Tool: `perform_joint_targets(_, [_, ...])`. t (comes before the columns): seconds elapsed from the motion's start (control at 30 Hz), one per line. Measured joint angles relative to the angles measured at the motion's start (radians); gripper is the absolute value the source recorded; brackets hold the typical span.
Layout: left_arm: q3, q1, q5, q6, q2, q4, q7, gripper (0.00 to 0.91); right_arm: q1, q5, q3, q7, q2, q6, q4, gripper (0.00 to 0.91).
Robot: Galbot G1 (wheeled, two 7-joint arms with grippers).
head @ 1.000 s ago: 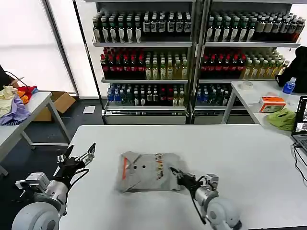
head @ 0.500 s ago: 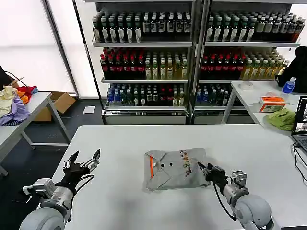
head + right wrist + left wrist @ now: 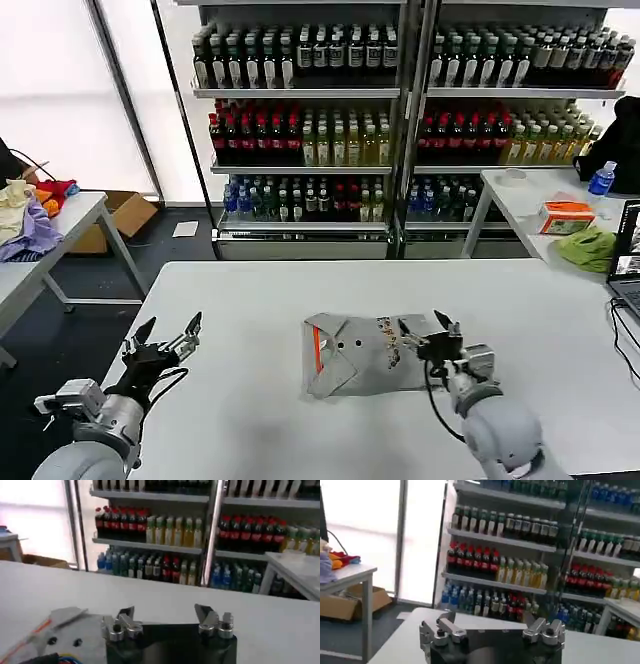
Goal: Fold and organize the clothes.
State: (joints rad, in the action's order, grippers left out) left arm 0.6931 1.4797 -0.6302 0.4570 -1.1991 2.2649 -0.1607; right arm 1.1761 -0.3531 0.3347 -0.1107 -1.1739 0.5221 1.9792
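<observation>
shirt point(image 3: 362, 352): folded, laid flat at mid-table point(image 3: 250, 300), orange-red collar side turned toward the left arm | right gripper point(image 3: 428, 335): fingers spread, nothing held, placed at the shirt's right edge, just above the cloth | left gripper point(image 3: 163, 336): fingers spread, empty, raised over the table's left edge, well apart from the shirt

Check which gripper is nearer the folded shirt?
Right. The right gripper is open at the shirt's right edge. The left gripper is open near the table's left edge, well clear of it.
</observation>
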Motion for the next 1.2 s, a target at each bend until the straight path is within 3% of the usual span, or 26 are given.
perform_joint_targets(0.33, [0.001,0.007,0.009,-0.017,-0.020,-0.016,0.017,0.907,-0.031,0.026,-0.126,-0.107,-0.083,-0.010,-0.118,0.907])
perform_joint_targets(0.63, [-0.025,-0.013,0.021,-0.028,-0.024,-0.036,0.029,0.907,-0.014,-0.007,-0.126,-0.118,-0.074,-0.051,-0.050,0.907])
perform_joint_targets(0.83, [-0.036,-0.013,0.038,-0.048,-0.035,-0.043,0.047,0.907,0.054,-0.038,0.008,-0.055,-0.027,-0.124,0.056,0.907])
perform_joint_targets(1.2, [-0.028,0.018,0.112,-0.111,-0.079,-0.046,0.117,0.907,0.269,-0.162,0.378,0.146,0.001,-0.295,0.089,0.907])
